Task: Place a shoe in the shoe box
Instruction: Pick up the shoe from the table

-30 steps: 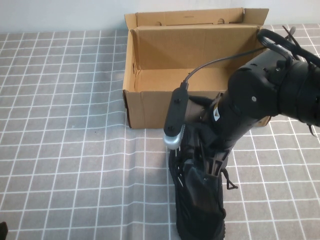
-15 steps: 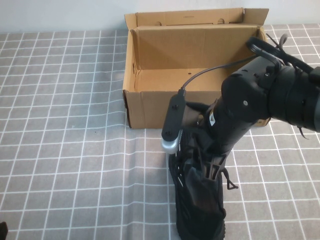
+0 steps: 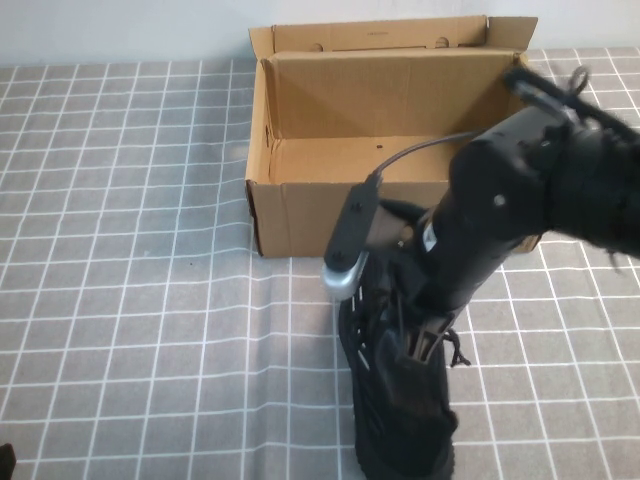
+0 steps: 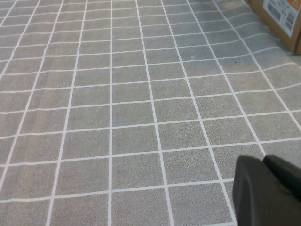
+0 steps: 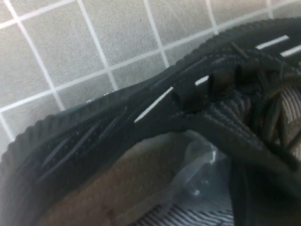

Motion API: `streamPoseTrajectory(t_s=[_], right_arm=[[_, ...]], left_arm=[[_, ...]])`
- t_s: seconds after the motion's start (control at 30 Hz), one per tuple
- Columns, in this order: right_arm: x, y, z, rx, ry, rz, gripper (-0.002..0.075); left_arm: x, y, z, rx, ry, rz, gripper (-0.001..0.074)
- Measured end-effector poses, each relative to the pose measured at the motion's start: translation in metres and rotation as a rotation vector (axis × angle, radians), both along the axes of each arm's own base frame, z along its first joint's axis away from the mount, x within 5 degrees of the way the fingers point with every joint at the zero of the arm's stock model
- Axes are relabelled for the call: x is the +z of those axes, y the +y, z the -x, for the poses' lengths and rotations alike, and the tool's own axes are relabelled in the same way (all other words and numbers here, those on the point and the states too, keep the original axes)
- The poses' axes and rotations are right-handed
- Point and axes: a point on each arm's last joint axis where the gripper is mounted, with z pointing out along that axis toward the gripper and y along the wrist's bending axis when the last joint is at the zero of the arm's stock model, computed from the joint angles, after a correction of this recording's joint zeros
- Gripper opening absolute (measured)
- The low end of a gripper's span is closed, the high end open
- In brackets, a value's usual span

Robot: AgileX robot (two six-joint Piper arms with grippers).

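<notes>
High view: the right gripper [image 3: 420, 335] is clamped on the shoe [image 3: 400, 400], which lies on the checked cloth [image 3: 150, 300] just before the open shoe box [image 3: 290, 215], presumably for lifting in; the left gripper [image 4: 268, 188], jaws closed and empty, is parked aside.

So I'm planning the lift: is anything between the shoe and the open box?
Only the shoe box's own near wall, which the shoe must clear; its inside looks empty. The right claw is shut on the shoe; the left claw sits shut, far aside.
</notes>
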Motion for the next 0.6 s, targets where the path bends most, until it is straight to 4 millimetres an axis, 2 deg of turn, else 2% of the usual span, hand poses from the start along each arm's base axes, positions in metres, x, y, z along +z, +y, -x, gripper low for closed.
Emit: streamPoseTrajectory(t_s=[0.1,0.33,0.43,0.6], right_arm=[[0.021,-0.007,0.009,-0.021,0.007,-0.015,0.0004],[0.105,-0.031,0.041,-0.04,-0.072,-0.143,0.0003],[0.135,-0.039,0.049,-0.051,-0.123,-0.203,0.0002],[0.165,-0.041,0.053,-0.054,-0.183,-0.265,0.0002]], left_arm=[[0.0,0.0,0.0,0.0,0.0,0.0,-0.0001],[0.0,0.0,0.0,0.0,0.0,0.0,-0.0001],[0.0,0.0,0.0,0.0,0.0,0.0,-0.0001],[0.0,0.0,0.0,0.0,0.0,0.0,-0.0001]])
